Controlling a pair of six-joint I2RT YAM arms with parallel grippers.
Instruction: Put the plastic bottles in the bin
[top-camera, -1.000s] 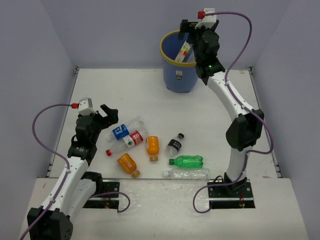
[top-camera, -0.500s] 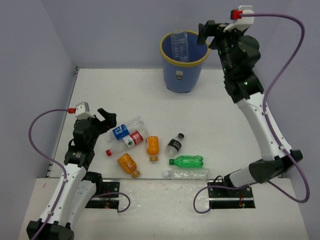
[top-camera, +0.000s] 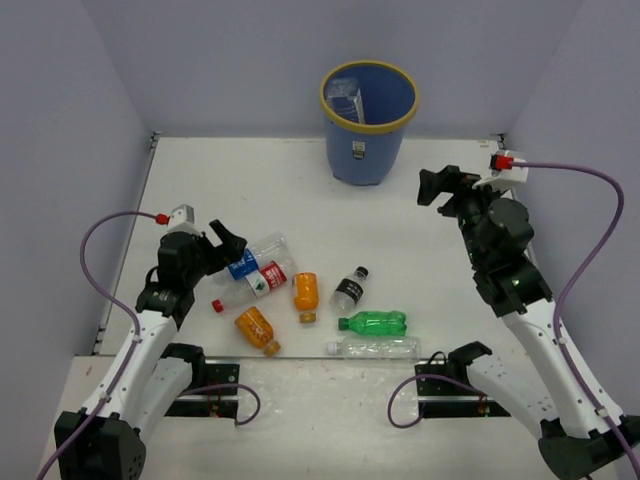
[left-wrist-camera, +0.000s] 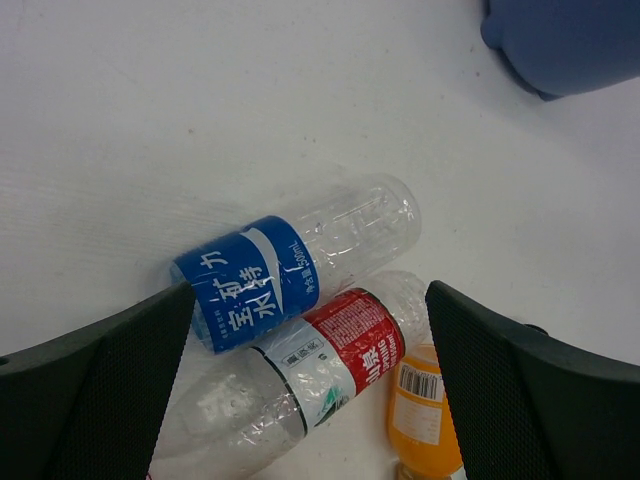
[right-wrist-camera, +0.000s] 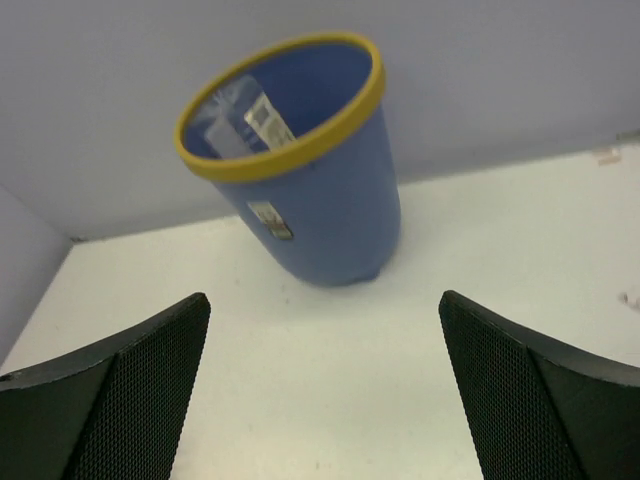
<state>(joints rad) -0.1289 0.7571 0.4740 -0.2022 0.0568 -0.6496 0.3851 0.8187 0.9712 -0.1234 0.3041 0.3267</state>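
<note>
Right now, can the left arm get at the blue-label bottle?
Probably yes. The left gripper is open and aimed at the blue-label bottle, with nothing on top of it. The red-label bottle lies right against it, which might crowd one finger.

bin (top-camera: 368, 150): blue, yellow rim | blue-label bottle (top-camera: 252, 258): clear | red-label bottle (top-camera: 258, 283): clear | orange bottle (top-camera: 305, 293) nearer bin | green bottle (top-camera: 372, 322) | table (top-camera: 300, 190): white

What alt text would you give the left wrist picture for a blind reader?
A blue-labelled bottle and a red-labelled bottle lie side by side on the table, framed by the open left gripper. An orange bottle shows below.
</note>
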